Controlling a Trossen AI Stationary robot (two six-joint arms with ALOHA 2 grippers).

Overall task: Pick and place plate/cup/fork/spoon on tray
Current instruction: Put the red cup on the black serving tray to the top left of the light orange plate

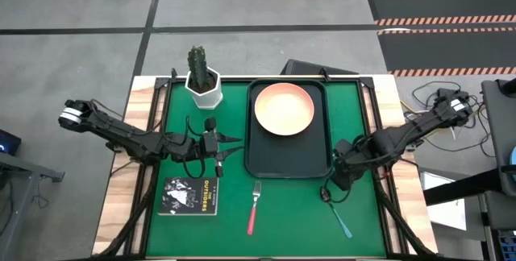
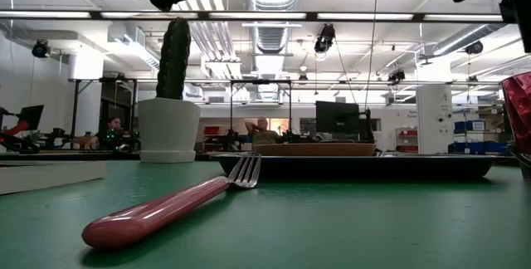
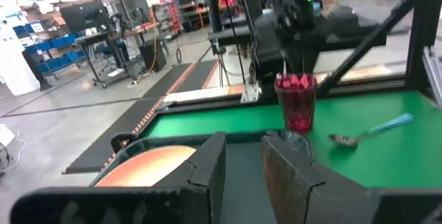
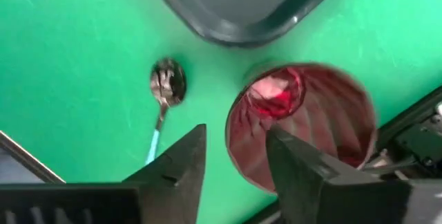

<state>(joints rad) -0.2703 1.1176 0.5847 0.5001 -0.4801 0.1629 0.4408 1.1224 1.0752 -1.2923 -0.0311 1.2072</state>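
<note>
The peach-orange plate (image 1: 284, 108) lies on the far half of the dark tray (image 1: 251, 160). The pink-handled fork (image 1: 254, 205) lies flat on the green mat near the tray's near edge. The blue-handled spoon (image 1: 340, 217) lies to the right of the fork. My right gripper (image 1: 337, 179) is at the tray's near right corner, open around the wall of the dark red cup (image 4: 304, 113). My left gripper (image 1: 234, 142) is open and empty beside the tray's left edge. It points toward the tray. My right gripper is astride the cup's rim and wall (image 4: 238, 137), one finger inside the cup and one outside. The fingers come from above, pointing down. The cup is upright (image 3: 297, 103). In the low view its base (image 2: 519, 144) stands on the mat.
A white pot with a cactus (image 1: 203, 84) stands at the far left of the mat. A small black book (image 1: 189, 196) lies at the near left. The near half of the tray (image 1: 286, 155) is bare. People and equipment show in the room beyond.
</note>
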